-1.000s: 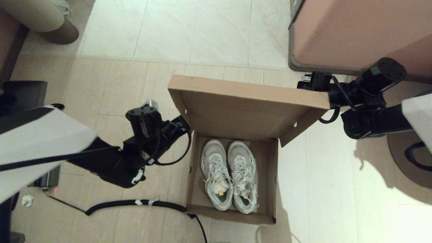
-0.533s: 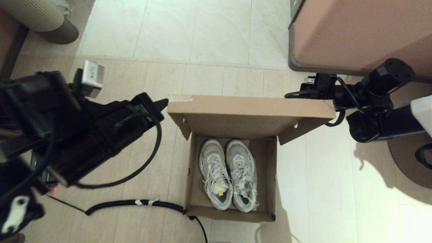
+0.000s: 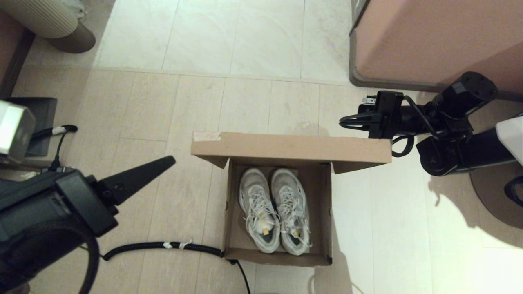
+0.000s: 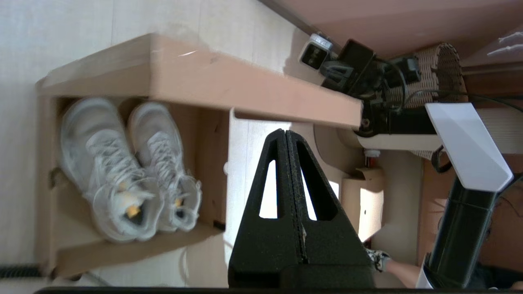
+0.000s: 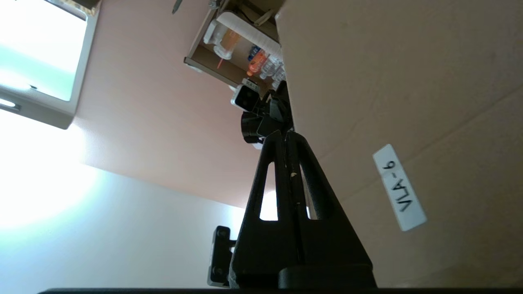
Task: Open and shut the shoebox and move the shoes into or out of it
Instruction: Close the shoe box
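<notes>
The brown shoebox (image 3: 228,212) stands on the floor with its lid (image 3: 290,148) hinged up and leaning forward over the far end. Both white sneakers (image 3: 273,208) lie side by side inside, toes away from me. My right gripper (image 3: 342,121) is shut and empty, just behind the lid's upper right corner. In the right wrist view its tip (image 5: 284,134) runs along the lid's outer face by the white label (image 5: 399,188). My left gripper (image 3: 170,160) is shut and empty, left of the box and clear of the lid. The left wrist view shows it (image 4: 284,131) beside the box, with the shoes (image 4: 122,163) visible.
A large pinkish-brown furniture block (image 3: 429,41) stands at the back right, close behind my right arm. A black corrugated cable (image 3: 163,246) runs along the floor to the box's near left corner. A ribbed beige round object (image 3: 49,20) sits at the back left.
The lid has swung forward and down over the box. My left arm has pulled back from the lid's left edge toward the lower left. My right gripper stayed behind the lid's right corner.
</notes>
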`<state>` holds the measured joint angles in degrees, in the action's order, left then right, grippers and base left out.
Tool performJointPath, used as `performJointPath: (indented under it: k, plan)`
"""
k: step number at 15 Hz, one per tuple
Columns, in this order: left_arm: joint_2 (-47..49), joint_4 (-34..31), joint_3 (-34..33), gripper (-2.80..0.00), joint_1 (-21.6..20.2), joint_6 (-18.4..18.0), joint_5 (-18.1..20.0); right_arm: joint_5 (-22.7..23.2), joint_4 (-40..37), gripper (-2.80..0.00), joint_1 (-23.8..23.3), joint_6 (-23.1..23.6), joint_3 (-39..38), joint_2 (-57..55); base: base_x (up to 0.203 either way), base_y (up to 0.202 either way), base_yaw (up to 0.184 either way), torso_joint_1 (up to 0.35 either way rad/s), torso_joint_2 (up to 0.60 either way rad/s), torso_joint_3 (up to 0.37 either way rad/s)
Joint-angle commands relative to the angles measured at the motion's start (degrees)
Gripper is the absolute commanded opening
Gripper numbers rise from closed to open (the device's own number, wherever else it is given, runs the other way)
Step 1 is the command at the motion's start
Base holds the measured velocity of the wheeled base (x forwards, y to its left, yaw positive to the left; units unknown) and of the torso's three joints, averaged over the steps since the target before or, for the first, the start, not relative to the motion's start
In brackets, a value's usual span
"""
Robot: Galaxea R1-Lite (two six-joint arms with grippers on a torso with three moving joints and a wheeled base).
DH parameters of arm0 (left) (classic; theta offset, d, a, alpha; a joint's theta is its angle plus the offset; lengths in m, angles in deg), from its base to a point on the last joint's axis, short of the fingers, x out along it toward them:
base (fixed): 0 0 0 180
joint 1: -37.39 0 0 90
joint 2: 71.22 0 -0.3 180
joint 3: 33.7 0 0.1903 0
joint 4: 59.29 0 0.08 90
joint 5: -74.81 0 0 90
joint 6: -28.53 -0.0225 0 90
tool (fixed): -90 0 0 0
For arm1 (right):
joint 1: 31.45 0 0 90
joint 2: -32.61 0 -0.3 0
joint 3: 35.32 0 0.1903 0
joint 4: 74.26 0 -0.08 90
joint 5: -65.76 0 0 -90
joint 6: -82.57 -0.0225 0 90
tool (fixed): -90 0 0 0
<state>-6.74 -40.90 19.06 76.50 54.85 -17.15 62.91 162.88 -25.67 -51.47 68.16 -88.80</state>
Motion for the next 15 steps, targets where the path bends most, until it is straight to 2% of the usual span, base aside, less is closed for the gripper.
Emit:
performJointPath:
  k: [1,6,9,11,13,14,15]
  plan:
    - [6.48,1.43,1.48,-2.8,-0.78,0.2,0.4,0.51,0.44,-2.8,0.62,-0.75,-1.68,1.32,0.0,0.0,0.0,0.0,0.0,0.0]
    - [23.12,4.21,9.33,-2.8,-8.7,0.14,0.88,0.51,1.01,-2.8,2.09,-0.37,-12.16,4.04,0.0,0.0,0.0,0.0,0.0,0.0]
    - [35.17,10.48,16.75,-2.8,-12.29,0.06,0.83,0.51,4.37,-2.8,2.44,0.96,-17.05,4.76,0.0,0.0,0.0,0.0,0.0,0.0]
    - [39.62,13.97,17.77,-2.8,-12.47,-0.04,0.61,0.51,6.44,-2.8,2.74,2.12,-17.11,4.36,0.0,0.0,0.0,0.0,0.0,0.0]
    - [39.87,14.78,13.9,-2.8,-10.41,-0.1,0.56,-0.86,6.45,-2.8,2.69,4.14,-13.3,3.41,0.0,0.0,0.0,0.0,0.0,0.0]
    - [39.7,14.94,12.0,-2.8,-8.96,-0.12,0.38,-3.21,6.34,-2.8,2.39,4.82,-9.6,2.36,0.0,0.0,0.0,0.0,0.0,0.0]
    - [39.55,15.05,11.25,-2.8,-7.54,-0.13,-0.41,-8.16,6.25,-2.8,1.67,5.2,-7.11,1.4,0.0,0.0,0.0,0.0,0.0,0.0]
